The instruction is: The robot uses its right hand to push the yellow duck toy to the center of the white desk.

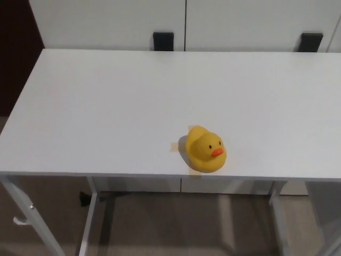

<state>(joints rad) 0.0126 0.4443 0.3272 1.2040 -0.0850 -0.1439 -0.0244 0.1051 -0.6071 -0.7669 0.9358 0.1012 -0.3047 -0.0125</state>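
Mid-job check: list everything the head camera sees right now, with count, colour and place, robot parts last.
duck toy: 1, yellow with orange beak, upright near the desk's front edge, a little right of the middle
tape marks: pale tan pieces showing beside and under the duck toy, count unclear
desk: 1, white top on white legs, filling most of the view
brackets: 2, black, at the desk's far edge against the wall
wall panels: white, behind the desk
floor: beige, below the desk
left hand: not in view
right hand: not in view
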